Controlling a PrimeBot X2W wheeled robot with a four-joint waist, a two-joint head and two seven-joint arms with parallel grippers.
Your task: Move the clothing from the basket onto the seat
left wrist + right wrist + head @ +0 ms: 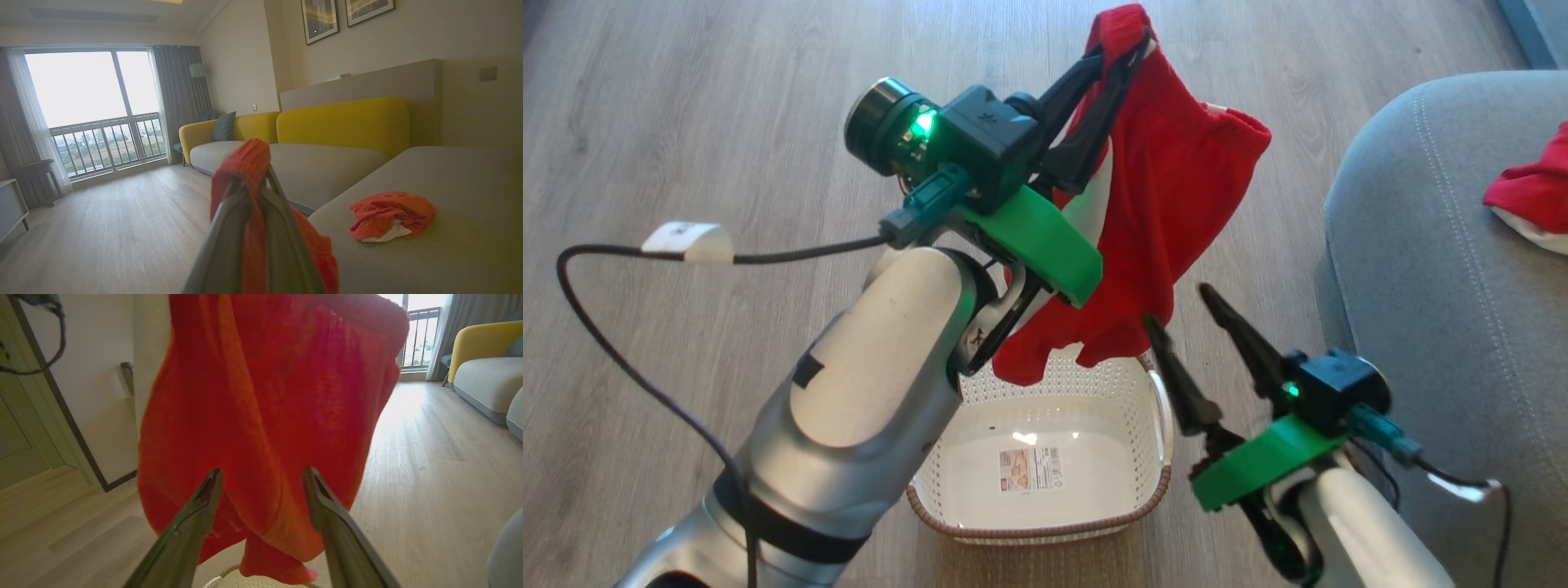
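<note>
Head view: left hand [1125, 51] clamps garment [1176, 188], right hand [1174, 304] apart, second garment [1531, 192] on seat [1421, 245].

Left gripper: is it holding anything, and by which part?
The left gripper is shut on a red garment, pinching a bunched fold at its top; the rest hangs free. The right gripper is open, holding nothing.

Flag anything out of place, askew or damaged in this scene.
Nothing stands out. The left hand holds a red garment hanging above the upright basket; a second garment lies crumpled on the seat, where it belongs.
</note>
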